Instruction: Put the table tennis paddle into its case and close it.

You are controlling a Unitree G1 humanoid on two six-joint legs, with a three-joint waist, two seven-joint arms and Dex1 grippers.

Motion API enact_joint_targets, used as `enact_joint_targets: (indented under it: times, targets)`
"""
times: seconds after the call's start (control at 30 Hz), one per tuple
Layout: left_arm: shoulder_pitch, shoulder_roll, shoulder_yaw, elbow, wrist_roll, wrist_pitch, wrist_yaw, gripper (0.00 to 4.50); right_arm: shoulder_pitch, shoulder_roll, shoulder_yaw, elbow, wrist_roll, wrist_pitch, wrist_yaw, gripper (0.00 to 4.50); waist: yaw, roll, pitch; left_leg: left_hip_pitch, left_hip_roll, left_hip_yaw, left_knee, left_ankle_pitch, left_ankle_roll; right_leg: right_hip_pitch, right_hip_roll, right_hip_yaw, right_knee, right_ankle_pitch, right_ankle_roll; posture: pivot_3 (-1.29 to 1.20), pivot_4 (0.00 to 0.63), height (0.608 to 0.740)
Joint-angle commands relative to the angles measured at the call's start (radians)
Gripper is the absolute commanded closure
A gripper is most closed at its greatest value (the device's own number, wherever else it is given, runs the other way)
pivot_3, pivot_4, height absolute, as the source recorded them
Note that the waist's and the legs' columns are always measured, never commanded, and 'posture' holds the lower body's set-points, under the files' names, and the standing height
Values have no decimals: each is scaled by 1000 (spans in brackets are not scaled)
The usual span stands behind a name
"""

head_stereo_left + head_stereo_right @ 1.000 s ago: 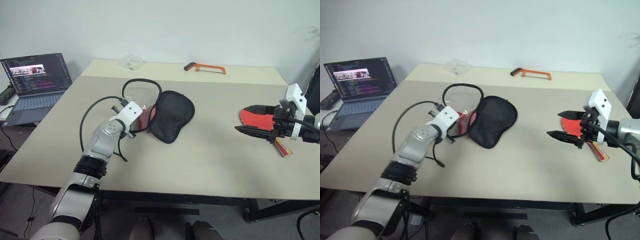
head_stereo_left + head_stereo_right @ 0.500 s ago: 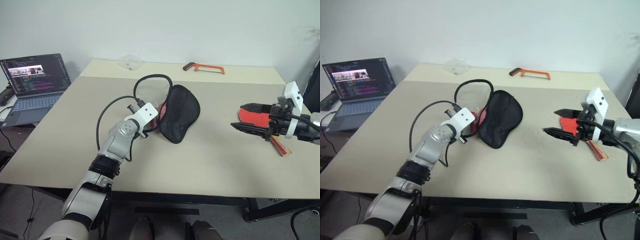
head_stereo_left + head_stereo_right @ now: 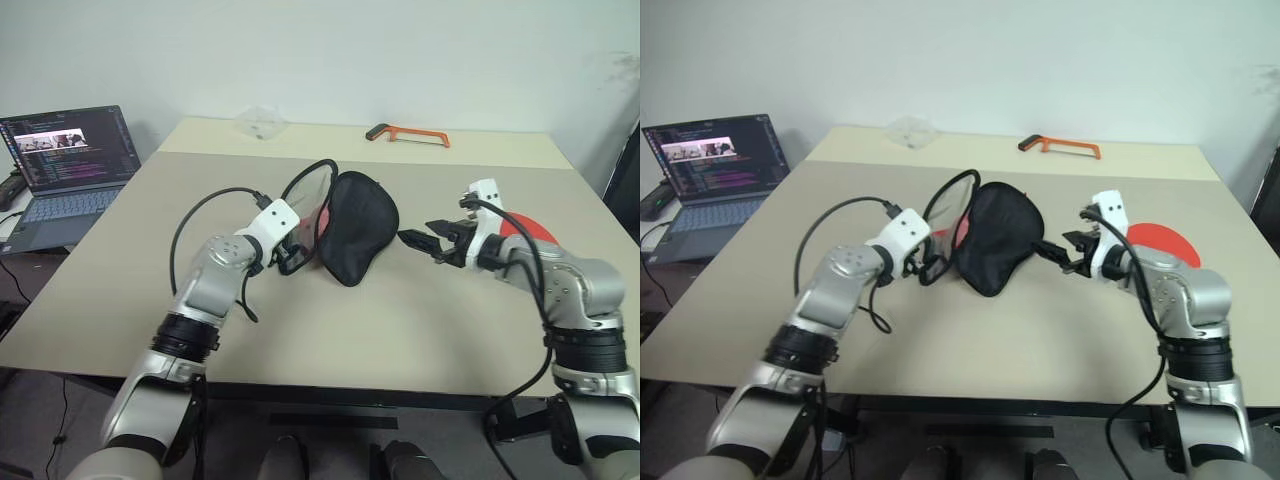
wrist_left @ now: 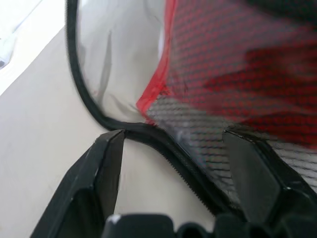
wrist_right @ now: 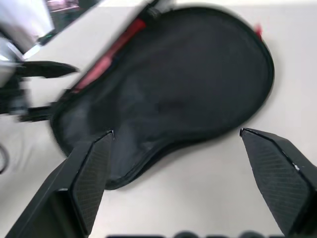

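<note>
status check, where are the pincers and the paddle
Left pincer open at the case rim. Right pincer open, empty, pointing at the case. Table tennis paddle on the table behind the right arm. Nothing between.

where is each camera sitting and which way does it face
Head pair: from the head, forward and down over the beige table; both arms show, the black-backed soft zip case between them.
Left wrist: along the open left end effector at the case's zipper edge.
Right wrist: along the open right end effector at the case's back.
Shared: the case.
</note>
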Motion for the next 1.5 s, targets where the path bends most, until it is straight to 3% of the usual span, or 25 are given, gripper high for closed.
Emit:
enact_joint_targets:
  times: [0.03,0.17,0.5,0.83,1.33,1.5]
  targets:
    - [32,154,129,-156,-84,64,-127,1294,-51,106,-80,68,-15,12,-146,0,-14,0,0,0,1,0,0,0,0,0,1,0,0,0,0,0,150,740]
    - [89,317,233,-218,-195,105,-263,1294,-95,247,-168,187,-24,-5,-298,0,-29,0,0,1,2,0,-3,0,0,-1,2,0,1,-1,-2,0,150,740]
    - [221,497,336,-230,-311,27,-401,1294,-130,425,-259,316,22,9,-399,0,-25,0,0,1,2,0,-5,0,0,-2,0,-1,0,-2,-3,0,150,740]
    - [249,490,334,-265,-340,58,-350,1294,-167,498,-353,436,96,-28,-435,0,-35,0,0,1,2,0,-7,0,0,-3,1,-1,0,-2,-4,0,150,740]
    - [276,489,336,-303,-408,67,-323,1294,-267,562,-290,550,109,-82,-362,0,-53,0,0,-1,2,1,-15,0,0,-9,2,0,0,-3,-6,0,150,740]
    - [271,486,331,-314,-417,74,-309,1267,-278,526,-272,587,87,-130,-348,1684,-53,0,0,-2,2,1,-15,0,0,-10,2,0,1,-3,-6,0,150,740]
